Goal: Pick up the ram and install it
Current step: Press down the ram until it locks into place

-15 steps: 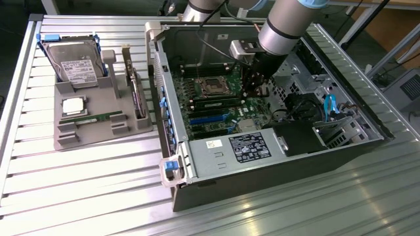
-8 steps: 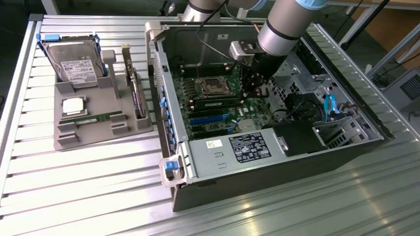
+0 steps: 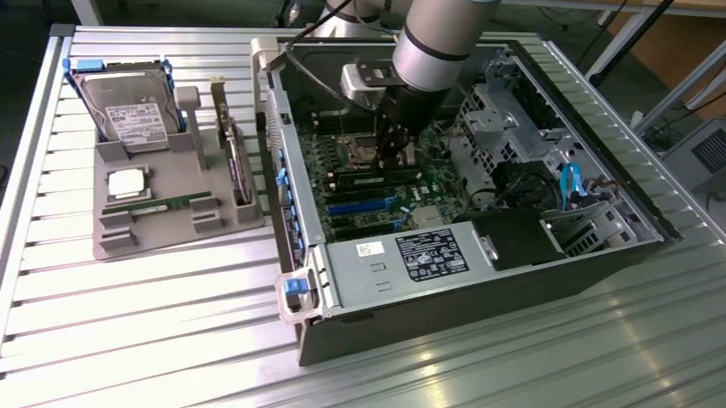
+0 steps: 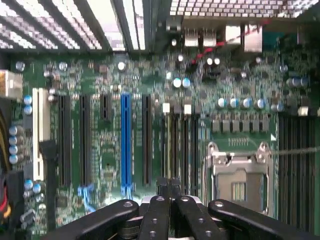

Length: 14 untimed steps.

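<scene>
- Closest to me, the ribbed, shiny aluminium table (image 3: pixel 148 323) carries the open black sheet-metal PC case (image 3: pixel 454 314), lying on its side with its insides showing.
- Beside it, on the exterior view's left, sits the moulded matte-grey plastic parts tray (image 3: pixel 170 234). The ram (image 3: pixel 170 205), a thin, narrow green board with a white sticker, lies flat in a tray groove, well apart from the arm.
- Right behind it in the tray is the square silver processor chip (image 3: pixel 127 184).
- Inside the case, the black metal gripper (image 4: pixel 168 187) hangs low over the green motherboard (image 4: pixel 110 150). Its fingers are pressed together with nothing pinched that I can see.
- Its tips sit above the long black memory slots (image 4: pixel 180 145), next to the steel-framed CPU socket (image 4: pixel 239 175). I can't tell if they're touching.
- My read: the pickup isn't done, since the stick's in the tray. Seating it would call for a dead-straight line-up with a slot.
- Furthest back, a silver hard drive (image 3: pixel 131 115) stands upright in the tray.
</scene>
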Motion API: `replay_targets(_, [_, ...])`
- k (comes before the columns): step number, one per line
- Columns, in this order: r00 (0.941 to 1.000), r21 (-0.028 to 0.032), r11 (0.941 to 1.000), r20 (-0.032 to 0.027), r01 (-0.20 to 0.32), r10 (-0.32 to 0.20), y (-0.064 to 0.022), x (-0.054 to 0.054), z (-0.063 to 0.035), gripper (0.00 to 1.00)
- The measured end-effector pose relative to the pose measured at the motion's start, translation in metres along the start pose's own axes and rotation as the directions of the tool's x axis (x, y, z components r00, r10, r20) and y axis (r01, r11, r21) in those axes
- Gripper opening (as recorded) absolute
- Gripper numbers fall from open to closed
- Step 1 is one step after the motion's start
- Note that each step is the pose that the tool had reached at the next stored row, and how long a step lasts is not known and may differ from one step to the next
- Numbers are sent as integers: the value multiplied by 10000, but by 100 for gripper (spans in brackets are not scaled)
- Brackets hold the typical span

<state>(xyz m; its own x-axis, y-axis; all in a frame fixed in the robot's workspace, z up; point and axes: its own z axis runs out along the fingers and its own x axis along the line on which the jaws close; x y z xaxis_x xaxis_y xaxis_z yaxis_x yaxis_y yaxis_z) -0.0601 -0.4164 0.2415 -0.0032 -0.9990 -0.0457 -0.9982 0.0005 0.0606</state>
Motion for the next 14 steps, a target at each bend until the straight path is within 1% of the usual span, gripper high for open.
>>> replay_targets(2, [10000, 15, 10000, 0, 0, 0, 117, 1, 17, 10])
replay_targets(3, [10000, 26, 10000, 0, 0, 0, 208, 2, 33, 10])
replay_targets(4, [10000, 29, 10000, 1, 1, -1, 263, 2, 48, 10])
replay_targets(5, [10000, 28, 10000, -1, 0, 0, 275, 3, 63, 10])
replay_targets(7, [10000, 26, 10000, 0, 1, -1, 273, 6, 119, 10])
replay_targets(10, [10000, 26, 10000, 1, 1, -1, 272, 7, 136, 10])
replay_targets(13, [10000, 26, 10000, 20, 1, -1, 271, 8, 155, 10])
replay_targets(14, [10000, 39, 10000, 52, 4, -5, 271, 4, 129, 10])
